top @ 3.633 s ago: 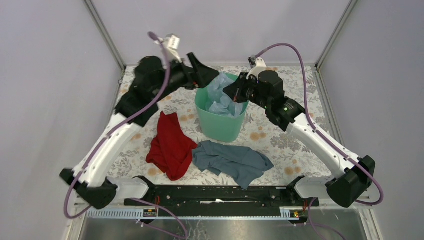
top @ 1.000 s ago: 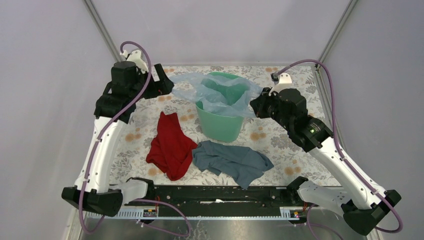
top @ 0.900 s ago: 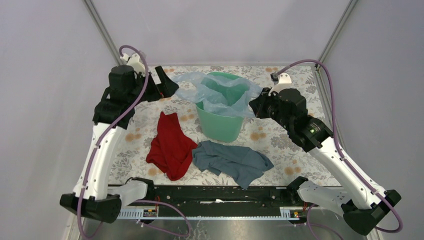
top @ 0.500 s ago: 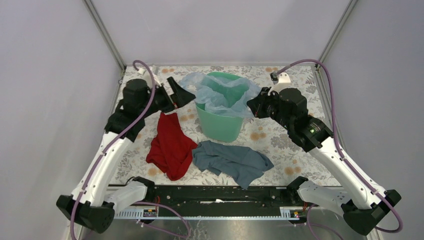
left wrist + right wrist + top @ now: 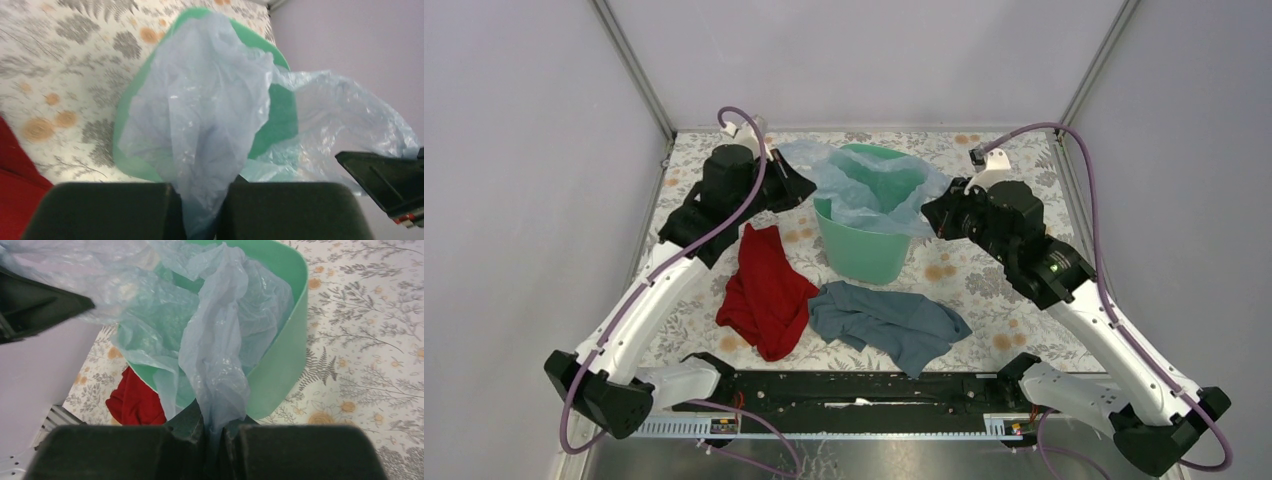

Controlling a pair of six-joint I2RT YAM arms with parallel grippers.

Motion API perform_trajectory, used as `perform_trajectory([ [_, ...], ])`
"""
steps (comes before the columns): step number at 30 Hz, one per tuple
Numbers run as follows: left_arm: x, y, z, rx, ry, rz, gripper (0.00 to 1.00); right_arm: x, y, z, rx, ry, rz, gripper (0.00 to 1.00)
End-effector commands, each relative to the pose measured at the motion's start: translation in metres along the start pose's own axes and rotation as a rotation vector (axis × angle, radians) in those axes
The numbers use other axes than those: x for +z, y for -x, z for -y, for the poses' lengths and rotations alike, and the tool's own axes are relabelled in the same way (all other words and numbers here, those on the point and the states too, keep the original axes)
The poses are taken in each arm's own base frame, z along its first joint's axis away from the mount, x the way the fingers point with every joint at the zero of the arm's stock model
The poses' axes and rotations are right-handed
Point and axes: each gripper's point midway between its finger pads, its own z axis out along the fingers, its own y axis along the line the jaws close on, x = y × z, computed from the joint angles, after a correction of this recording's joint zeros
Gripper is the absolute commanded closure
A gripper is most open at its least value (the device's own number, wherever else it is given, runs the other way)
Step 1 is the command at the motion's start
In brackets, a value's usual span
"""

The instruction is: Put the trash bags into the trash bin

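The pale-blue trash bag (image 5: 864, 185) is draped across the mouth of the mint-green trash bin (image 5: 869, 255), which stands upright at the table's middle back. My left gripper (image 5: 789, 185) is at the bin's left rim, shut on the bag's left edge. In the left wrist view the bag (image 5: 200, 115) narrows into the slit between the left gripper (image 5: 200, 220) fingers, above the bin (image 5: 280, 115). My right gripper (image 5: 932, 215) is at the bin's right rim, shut on the bag's right edge. The right wrist view shows the bag (image 5: 225, 340) pinched in the right gripper (image 5: 215, 440) beside the bin (image 5: 285, 355).
A red cloth (image 5: 767, 290) lies left of the bin and a grey-blue cloth (image 5: 889, 322) lies in front of it, both on the floral table (image 5: 1014, 290). Grey walls and frame posts (image 5: 629, 65) close in the back and sides.
My left arm moved down and a little sideways by the bin. Its jaws stood open half a second ago and are now closed on the bag's left edge. The right arm moved right.
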Motion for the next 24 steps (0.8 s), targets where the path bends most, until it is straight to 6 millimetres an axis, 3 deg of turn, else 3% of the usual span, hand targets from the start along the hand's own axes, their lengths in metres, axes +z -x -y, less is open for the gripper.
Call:
perform_trajectory([
  [1, -0.026, 0.054, 0.000, 0.125, 0.104, 0.162, 0.98, -0.017, 0.020, 0.010, -0.053, -0.062, 0.067, 0.90],
  [5, -0.050, 0.060, -0.032, 0.206, 0.238, 0.173, 1.00, -0.025, 0.018, 0.024, -0.086, -0.119, 0.073, 0.89],
  [12, -0.056, 0.002, -0.088, 0.233, 0.368, 0.004, 1.00, -0.015, -0.021, 0.032, -0.038, -0.114, -0.016, 0.86],
  [15, -0.052, -0.015, -0.088, 0.202, 0.323, -0.028, 1.00, -0.013, -0.030, 0.036, -0.017, -0.128, -0.029, 0.82],
  [18, -0.047, -0.021, -0.074, 0.192, 0.231, -0.038, 1.00, -0.015, -0.032, 0.033, -0.001, -0.111, -0.042, 0.64],
  [24, -0.044, -0.013, -0.060, 0.191, 0.176, -0.019, 1.00, -0.022, -0.038, 0.014, 0.064, -0.025, -0.090, 0.23],
])
